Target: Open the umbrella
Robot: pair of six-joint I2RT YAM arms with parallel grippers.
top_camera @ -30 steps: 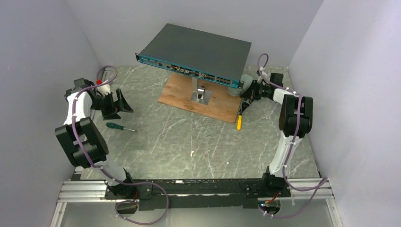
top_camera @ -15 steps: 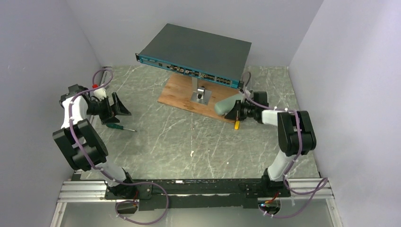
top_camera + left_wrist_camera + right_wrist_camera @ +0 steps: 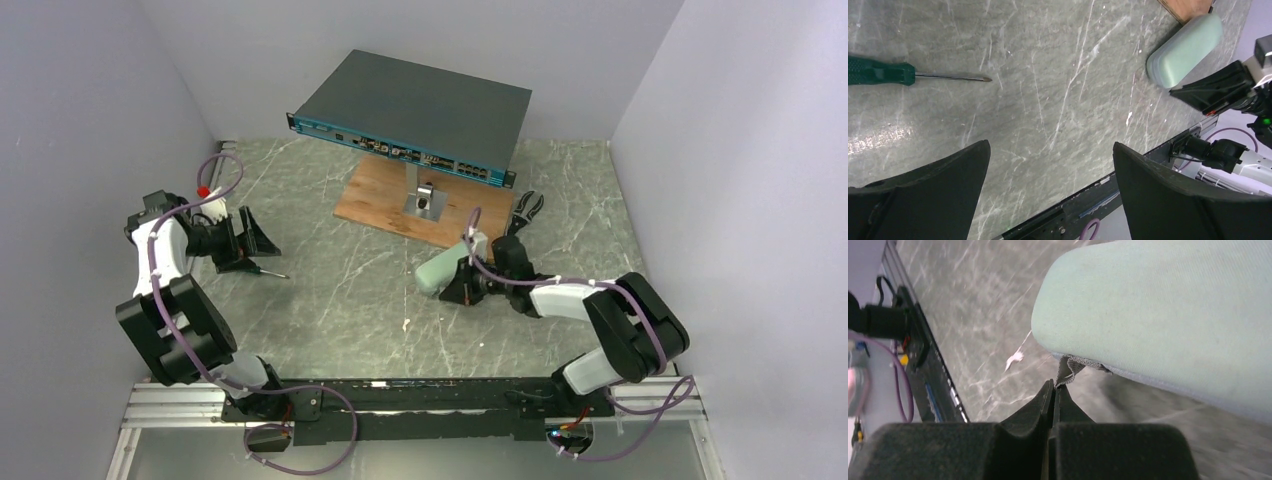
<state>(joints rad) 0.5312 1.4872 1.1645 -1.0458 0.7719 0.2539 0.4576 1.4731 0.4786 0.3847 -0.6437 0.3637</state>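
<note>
The umbrella itself is out of view. A pale grey-green oval case [image 3: 438, 272] hangs just over the marble table near the middle; it also shows in the left wrist view [image 3: 1186, 50]. My right gripper [image 3: 463, 286] is shut on a small grey fabric tab [image 3: 1068, 367] at the case's seam, with the case's body [image 3: 1168, 315] beyond the fingertips [image 3: 1048, 390]. My left gripper [image 3: 250, 238] stands wide open at the left, well above the table, with nothing between its fingers [image 3: 948, 180].
A green-handled screwdriver [image 3: 878, 74] lies just by my left gripper. A grey network switch [image 3: 415, 105] stands on a post over a wooden board [image 3: 375, 195] at the back. A dark-handled tool [image 3: 525, 212] lies right of the board.
My right arm has swung from the back right beside the switch to the table's middle, carrying the case along. My left gripper has shifted slightly nearer, over the screwdriver, still open.
</note>
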